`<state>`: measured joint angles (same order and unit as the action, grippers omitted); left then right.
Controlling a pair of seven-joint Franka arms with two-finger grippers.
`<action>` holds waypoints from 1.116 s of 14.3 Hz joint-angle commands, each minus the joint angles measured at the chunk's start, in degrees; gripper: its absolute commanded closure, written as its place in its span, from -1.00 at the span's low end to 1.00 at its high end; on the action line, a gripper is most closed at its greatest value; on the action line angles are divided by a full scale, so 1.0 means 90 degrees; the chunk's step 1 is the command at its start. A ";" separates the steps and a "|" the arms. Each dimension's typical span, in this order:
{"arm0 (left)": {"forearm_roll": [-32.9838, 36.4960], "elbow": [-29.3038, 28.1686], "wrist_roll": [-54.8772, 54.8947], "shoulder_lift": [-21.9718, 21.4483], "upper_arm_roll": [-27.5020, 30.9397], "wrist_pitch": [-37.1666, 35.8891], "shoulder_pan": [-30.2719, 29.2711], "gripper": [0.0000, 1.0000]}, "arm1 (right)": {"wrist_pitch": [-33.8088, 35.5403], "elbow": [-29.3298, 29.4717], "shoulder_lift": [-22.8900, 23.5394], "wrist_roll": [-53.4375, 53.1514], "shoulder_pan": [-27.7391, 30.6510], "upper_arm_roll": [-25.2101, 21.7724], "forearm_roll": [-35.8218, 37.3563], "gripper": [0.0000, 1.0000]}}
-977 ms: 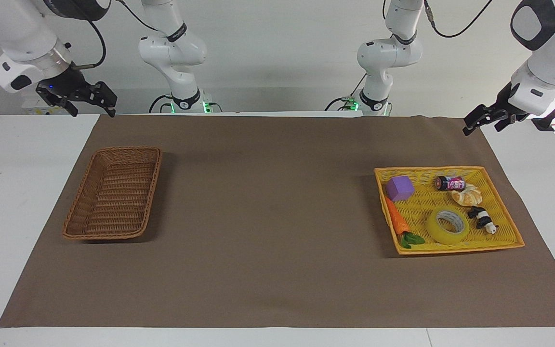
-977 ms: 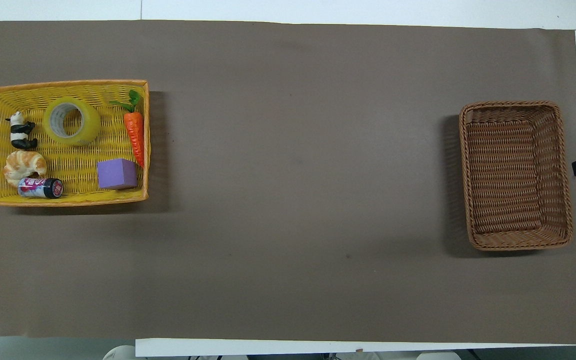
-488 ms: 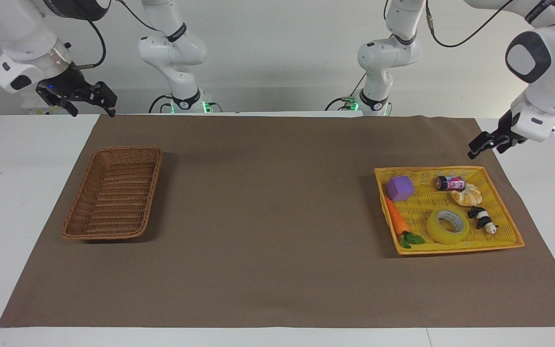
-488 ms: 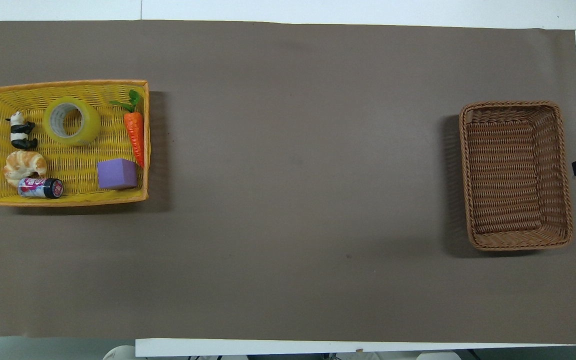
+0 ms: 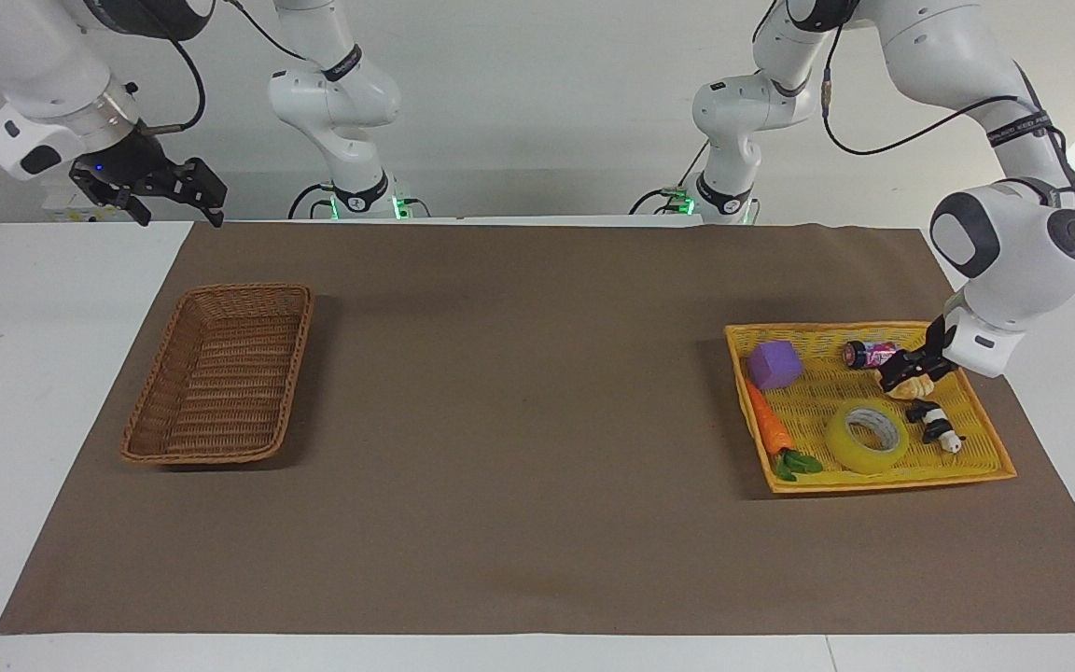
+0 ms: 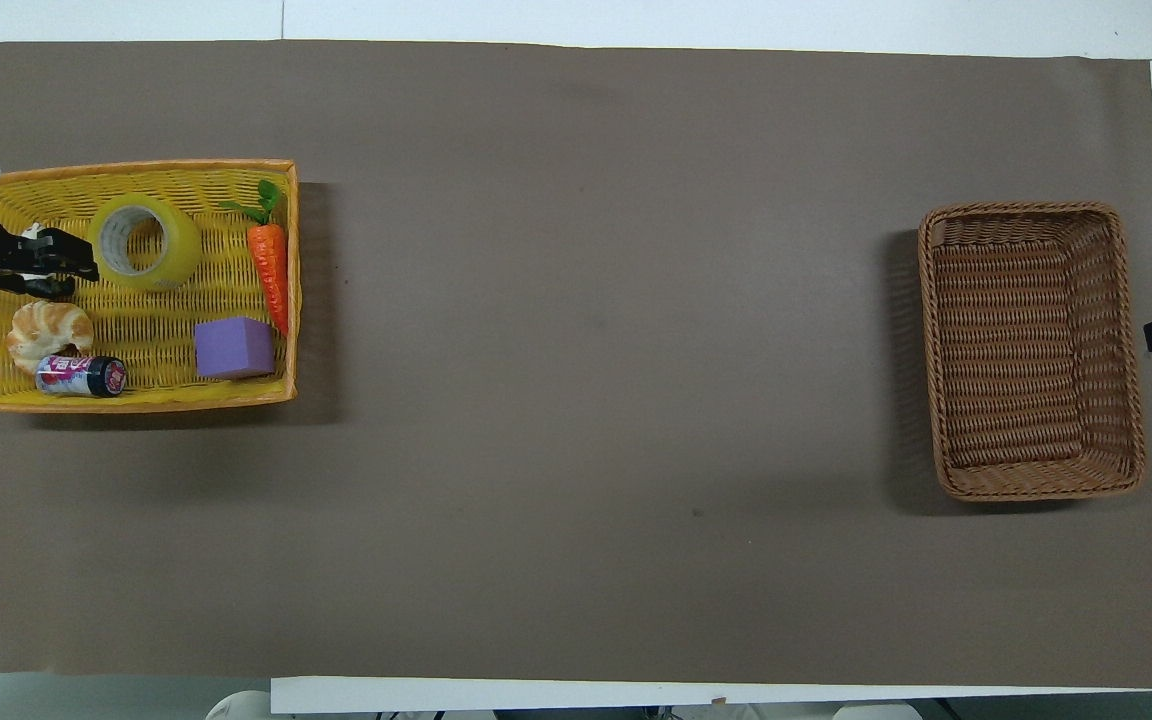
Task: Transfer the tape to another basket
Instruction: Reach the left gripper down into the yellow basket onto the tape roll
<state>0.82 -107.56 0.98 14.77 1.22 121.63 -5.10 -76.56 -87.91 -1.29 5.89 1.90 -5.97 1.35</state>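
On the yellow tray: the wide roll of translucent yellow packing tape (image 5: 867,437) lies flat, core hole up, in the bright yellow woven flat tray (image 5: 827,328) at the left arm's end of the desk (image 5: 34,373), in the tray's part far from the robots.
Neighbours: a small black-and-white panda figure (image 5: 937,425) is just beside it; an orange toy carrot (image 5: 769,427) is near on its flank toward the right arm.
Handling: probably light, stiff, with a slick outer film.
Hold: 1 finger in the whitish core, 1 outside the wall, looks safest.
Left gripper (image 5: 906,369): low over the tray, over the panda and a toy croissant, not touching the tape; spread.
Right gripper (image 5: 178,194): waits spread and raised near the brown woven wicker basket (image 5: 220,373).
Surface: a flat brown mat (image 5: 519,420).
Room: 2 containers well apart.
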 commanded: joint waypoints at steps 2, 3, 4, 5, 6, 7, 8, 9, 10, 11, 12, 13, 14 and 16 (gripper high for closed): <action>0.0056 -0.0021 0.0058 0.0311 -0.0048 0.0605 -0.0019 -0.64 | -0.0068 -0.0203 -0.0169 0.0127 0.0072 0.0067 0.0035 -0.99; 0.0046 0.0008 0.0048 0.0428 -0.0048 0.0762 -0.0009 -0.64 | -0.0077 -0.0203 -0.0169 0.0127 0.0062 0.0067 0.0035 -0.99; 0.0026 0.0086 0.0048 0.0536 -0.0048 0.0831 0.0001 -0.63 | -0.0077 -0.0203 -0.0169 0.0127 0.0062 0.0067 0.0035 -0.99; 0.0026 0.0173 0.0048 0.0614 -0.0048 0.0831 0.0001 -0.58 | -0.0077 -0.0203 -0.0169 0.0127 0.0062 0.0067 0.0035 -0.99; 0.0016 0.0232 0.0048 0.0682 -0.0048 0.0841 -0.0019 -0.51 | -0.0077 -0.0203 -0.0169 0.0127 0.0072 0.0067 0.0035 -0.99; 0.0016 0.0233 0.0048 0.0722 -0.0048 0.0899 -0.0019 -0.40 | -0.0077 -0.0203 -0.0169 0.0127 0.0072 0.0067 0.0035 -0.99; 0.0016 0.0213 0.0048 0.0751 -0.0048 0.1026 -0.0019 -0.36 | -0.0077 -0.0203 -0.0169 0.0127 0.0062 0.0067 0.0035 -0.99; 0.0016 0.0213 0.0048 0.0839 -0.0048 0.1114 -0.0009 -0.34 | -0.0077 -0.0203 -0.0169 0.0127 0.0072 0.0067 0.0035 -0.99; 0.0016 0.0233 0.0048 0.0849 -0.0048 0.1124 -0.0019 -0.32 | -0.0077 -0.0203 -0.0169 0.0127 0.0072 0.0067 0.0035 -0.99; 0.0007 0.0262 0.0048 0.0849 -0.0048 0.1124 -0.0019 -0.32 | -0.0068 -0.0203 -0.0169 0.0127 0.0062 0.0067 0.0035 -0.99; -0.0032 0.0281 0.0048 0.0869 -0.0048 0.1144 -0.0019 -0.32 | -0.0077 -0.0203 -0.0169 0.0127 0.0062 0.0067 0.0035 -0.99; -0.0071 0.0282 0.0028 0.0888 -0.0048 0.1202 -0.0019 -0.32 | -0.0068 -0.0203 -0.0169 0.0127 0.0072 0.0067 0.0035 -0.99; -0.0071 0.0262 -0.0010 0.0917 -0.0048 0.1309 0.0010 -0.31 | -0.0077 -0.0203 -0.0169 0.0127 0.0062 0.0067 0.0035 -0.99; -0.0071 0.0184 -0.0001 0.1005 -0.0058 0.1456 0.0049 -0.30 | -0.0068 -0.0203 -0.0169 0.0127 0.0072 0.0067 0.0035 -0.99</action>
<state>0.67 -106.09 0.97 22.33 0.77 132.64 -4.98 -76.56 -87.91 -1.29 5.89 1.90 -5.97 1.35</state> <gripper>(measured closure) 0.339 0.000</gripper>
